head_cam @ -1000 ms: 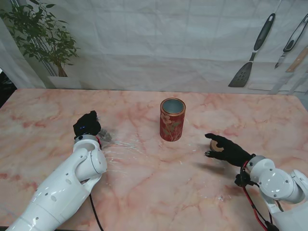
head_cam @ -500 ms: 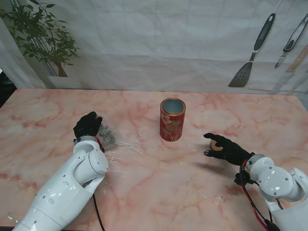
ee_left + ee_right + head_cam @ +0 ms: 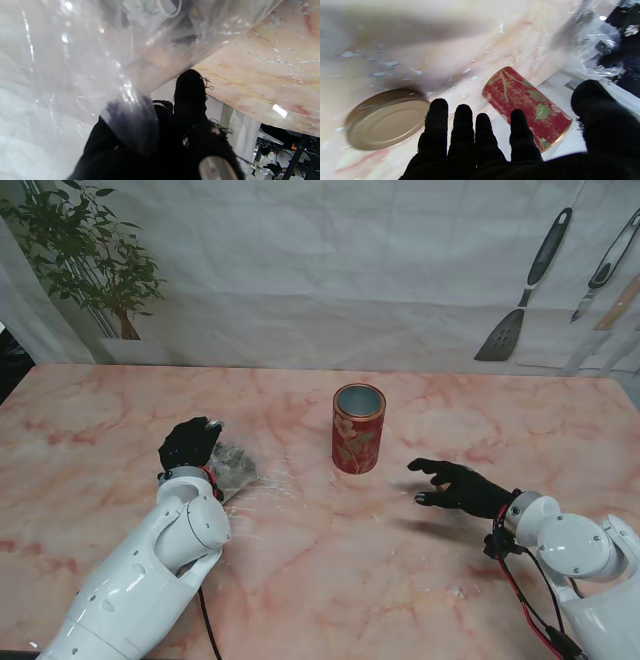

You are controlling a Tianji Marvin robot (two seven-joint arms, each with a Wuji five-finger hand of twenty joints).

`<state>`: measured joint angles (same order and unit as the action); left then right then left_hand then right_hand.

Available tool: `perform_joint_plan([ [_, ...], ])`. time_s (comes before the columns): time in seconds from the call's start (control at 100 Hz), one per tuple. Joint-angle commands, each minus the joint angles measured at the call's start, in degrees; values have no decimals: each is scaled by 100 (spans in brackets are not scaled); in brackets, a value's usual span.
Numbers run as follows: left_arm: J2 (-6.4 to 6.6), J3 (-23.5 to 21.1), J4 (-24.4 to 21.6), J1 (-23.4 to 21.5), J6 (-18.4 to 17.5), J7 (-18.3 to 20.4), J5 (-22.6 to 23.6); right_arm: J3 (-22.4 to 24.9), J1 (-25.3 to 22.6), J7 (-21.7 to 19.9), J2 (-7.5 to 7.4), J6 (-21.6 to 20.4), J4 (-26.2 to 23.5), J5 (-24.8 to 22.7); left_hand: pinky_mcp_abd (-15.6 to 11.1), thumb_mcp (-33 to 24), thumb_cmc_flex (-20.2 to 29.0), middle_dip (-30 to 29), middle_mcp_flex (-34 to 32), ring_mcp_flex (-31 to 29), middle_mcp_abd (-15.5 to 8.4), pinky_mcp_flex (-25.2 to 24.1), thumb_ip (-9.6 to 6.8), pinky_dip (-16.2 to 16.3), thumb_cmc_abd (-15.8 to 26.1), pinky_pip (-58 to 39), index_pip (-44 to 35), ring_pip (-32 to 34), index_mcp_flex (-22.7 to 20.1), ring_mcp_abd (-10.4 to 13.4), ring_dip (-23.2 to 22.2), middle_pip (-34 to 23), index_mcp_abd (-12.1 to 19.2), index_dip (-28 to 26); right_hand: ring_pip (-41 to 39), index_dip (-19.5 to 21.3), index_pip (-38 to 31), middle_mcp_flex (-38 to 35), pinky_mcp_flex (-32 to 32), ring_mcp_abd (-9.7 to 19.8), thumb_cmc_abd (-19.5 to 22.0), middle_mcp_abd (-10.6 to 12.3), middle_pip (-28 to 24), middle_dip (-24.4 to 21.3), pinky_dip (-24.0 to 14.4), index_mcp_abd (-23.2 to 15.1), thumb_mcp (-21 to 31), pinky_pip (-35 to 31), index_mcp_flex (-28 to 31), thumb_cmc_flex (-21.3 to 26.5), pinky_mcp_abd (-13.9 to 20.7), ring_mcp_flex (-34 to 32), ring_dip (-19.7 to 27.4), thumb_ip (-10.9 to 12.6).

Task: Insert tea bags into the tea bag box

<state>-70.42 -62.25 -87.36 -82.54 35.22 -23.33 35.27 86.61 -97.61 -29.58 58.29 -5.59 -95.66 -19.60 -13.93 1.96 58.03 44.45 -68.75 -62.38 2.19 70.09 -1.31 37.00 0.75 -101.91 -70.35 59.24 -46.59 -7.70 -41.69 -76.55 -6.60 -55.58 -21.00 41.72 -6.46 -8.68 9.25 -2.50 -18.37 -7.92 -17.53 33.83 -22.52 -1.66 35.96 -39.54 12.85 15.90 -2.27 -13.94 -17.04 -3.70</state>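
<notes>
At the left hand (image 3: 189,444), black-gloved fingers are closed on a clear plastic bag (image 3: 232,466); the left wrist view shows the crumpled film (image 3: 75,62) bunched between the fingertips (image 3: 190,85) and filling most of the picture, with pale contents dimly visible inside, too blurred to name as tea bags. Bag hangs above the marble table (image 3: 320,580) just beside the hand, on its right side, trailing toward me. Farther right of that hand, well apart from the bag, the tea bag box (image 3: 358,429) stands upright, a red cylinder with leaf pattern and gold rim, mouth open, interior pale; nothing can be made out inside. Right hand (image 3: 457,484) hangs above the table on the far side of the box from the bag, near it but not touching, palm down, fingers (image 3: 462,120) spread and straight, thumb held apart, holding nothing. Right wrist view: beyond the fingertips the box (image 3: 527,107) and, beside it, a round gold lid (image 3: 385,120) lying flat on the table; in the stand view that lid is hidden under the hand. Behind the table, a white cloth backdrop (image 3: 350,270), a potted plant (image 3: 85,255) at the far left corner, kitchen utensils (image 3: 525,290) hanging at far right.
</notes>
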Motion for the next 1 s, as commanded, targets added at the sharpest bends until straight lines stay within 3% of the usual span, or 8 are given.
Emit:
perform_joint_plan([
  [0.0,-30,82,-255,-91,4,84,7,-54,185,-125,-28,-57,6,32,-642,-54,182,-132,-255,-1043,-356,-538,146,169,184,-1807,-1075,3320,-705,-580,82,448,-623,-177,-96,2,-119,-27,29,195,61,137,-344,-163,-102,-149,105,-173,116,53,126,-137,-84,24],
  [0.11,-18,195,-481,-176,72,118,115,-172,447,-248,-49,-174,104,212,-618,-62,219,-188,-257,-1041,-305,-540,131,173,134,-1807,-1020,3305,-730,-612,108,505,-659,-128,-192,-212,-501,-70,73,227,-5,196,-857,-474,-89,-175,307,-292,160,55,134,-280,-146,-17],
  [0.34,-78,483,-718,-266,-18,2,44,-453,817,-382,-80,-376,89,359,-586,-76,271,-283,-249,-1042,-193,-542,95,166,87,-1807,-909,3280,-741,-661,152,575,-718,-46,-598,-728,-1590,-70,131,289,-142,369,-2015,-293,-105,-362,666,-560,207,28,96,-546,-373,-67],
  [0.54,-184,718,-806,-270,-94,-257,-48,-817,1103,-540,-126,-648,106,434,-586,-82,297,-328,-276,-1042,-191,-542,76,165,63,-1807,-884,3306,-746,-649,161,573,-738,-24,-1320,-1298,-2401,-33,125,367,-140,523,-2816,247,-133,-494,767,-744,167,85,134,-547,-761,-88],
  [0.88,-334,1035,-942,-352,-284,-627,-211,-1450,1450,-371,-108,-1130,412,576,-590,-85,337,-381,-258,-1040,-131,-541,45,171,29,-1807,-811,3319,-736,-666,184,578,-796,14,-1994,-1581,-2727,2,89,420,-126,675,-3352,888,-138,-614,820,-861,183,174,147,-461,-1080,-96],
  [0.99,-356,1148,-921,-373,-373,-717,-198,-1606,1531,-268,-95,-1236,470,536,-581,-85,346,-399,-255,-1038,-102,-542,34,173,22,-1807,-774,3319,-741,-685,192,581,-832,30,-2557,-1729,-2775,44,90,466,-145,859,-3834,1487,-153,-680,904,-933,270,229,149,-412,-1361,-116],
])
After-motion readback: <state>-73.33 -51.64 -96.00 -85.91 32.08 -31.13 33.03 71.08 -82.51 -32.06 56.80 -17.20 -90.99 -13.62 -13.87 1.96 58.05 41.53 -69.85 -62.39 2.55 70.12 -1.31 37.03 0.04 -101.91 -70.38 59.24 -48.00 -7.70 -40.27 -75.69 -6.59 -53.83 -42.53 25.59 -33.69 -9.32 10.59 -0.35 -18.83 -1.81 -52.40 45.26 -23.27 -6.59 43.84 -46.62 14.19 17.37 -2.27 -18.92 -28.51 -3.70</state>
